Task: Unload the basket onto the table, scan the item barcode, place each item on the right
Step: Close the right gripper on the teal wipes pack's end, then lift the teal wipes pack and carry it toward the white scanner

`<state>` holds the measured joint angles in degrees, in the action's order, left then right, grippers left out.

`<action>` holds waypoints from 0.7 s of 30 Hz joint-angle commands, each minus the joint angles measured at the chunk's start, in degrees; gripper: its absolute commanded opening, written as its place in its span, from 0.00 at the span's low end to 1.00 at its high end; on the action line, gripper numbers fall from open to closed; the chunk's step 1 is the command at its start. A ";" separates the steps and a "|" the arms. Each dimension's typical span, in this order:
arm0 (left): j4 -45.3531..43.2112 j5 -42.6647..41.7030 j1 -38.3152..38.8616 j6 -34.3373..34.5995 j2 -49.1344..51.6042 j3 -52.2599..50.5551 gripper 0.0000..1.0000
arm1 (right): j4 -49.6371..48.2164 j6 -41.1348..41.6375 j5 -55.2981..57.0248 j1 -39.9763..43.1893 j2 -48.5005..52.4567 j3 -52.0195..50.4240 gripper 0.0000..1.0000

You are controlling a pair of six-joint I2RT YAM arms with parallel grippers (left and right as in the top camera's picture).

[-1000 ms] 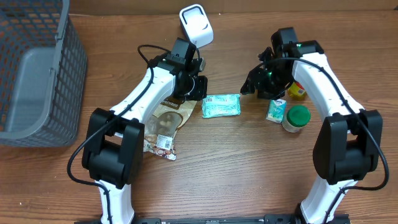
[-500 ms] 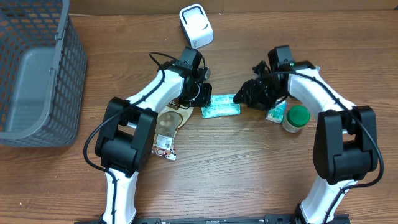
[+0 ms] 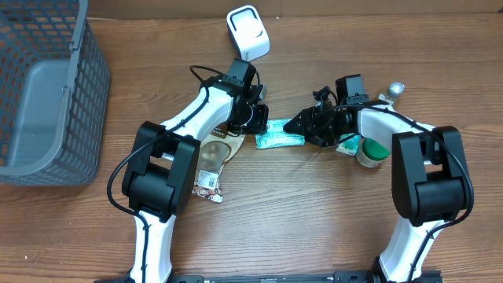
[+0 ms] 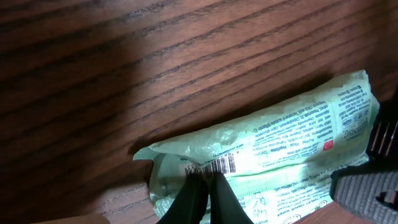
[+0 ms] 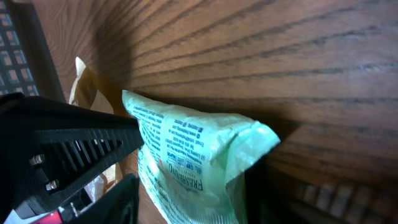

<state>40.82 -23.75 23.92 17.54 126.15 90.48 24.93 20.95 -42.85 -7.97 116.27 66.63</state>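
Between the two arms, near the middle of the bench [image 3: 314,220], lay the packet [image 3: 280,137], a soft pillow-shaped pouch of pale green film with crimped ends, its long side running left to right. Up close its printed face showed blocks of small dark text, a small red mark, and a barcode [image 4: 214,167] beside the left-hand seam. The left fingers [image 4: 189,202] were pressed fully together, their tips resting on the film right at that barcode and covering its near edge; whether they pinched any film could not be told. The right fingers [image 3: 297,124] stood partly apart around the packet's right end, and whether they gripped it could not be told. Just left of the packet lay a brown snack pouch [image 3: 206,165], partly under the left arm. Farther back sat a white scanner [image 3: 248,33], and a grey mesh basket [image 3: 88,94] filled the far left. At the right, close by the right arm, stood a green-lidded jar [image 3: 376,148], a small green-and-white carton [image 3: 348,142], half hidden by the arm, and a silvery cap [image 3: 395,89]. On the crumpled right end, one word seemed to read FRESHENING [image 5: 186,182]; the rest was too small to make out.
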 commanded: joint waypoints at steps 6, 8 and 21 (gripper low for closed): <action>1.07 5.09 0.52 -2.36 4.07 -1.03 0.04 | -0.83 1.57 -1.88 -0.22 0.70 -1.01 0.38; 0.83 5.09 0.52 -2.34 4.07 -1.01 0.04 | -0.28 1.60 -3.96 -0.15 0.70 -1.01 0.37; 9.60 5.29 -8.39 -2.95 -5.29 23.87 0.05 | -0.72 -3.50 -8.46 -0.04 -1.38 0.66 0.04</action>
<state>48.42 -19.92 19.97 15.88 126.89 104.57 24.51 20.43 -47.99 -7.90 116.44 66.15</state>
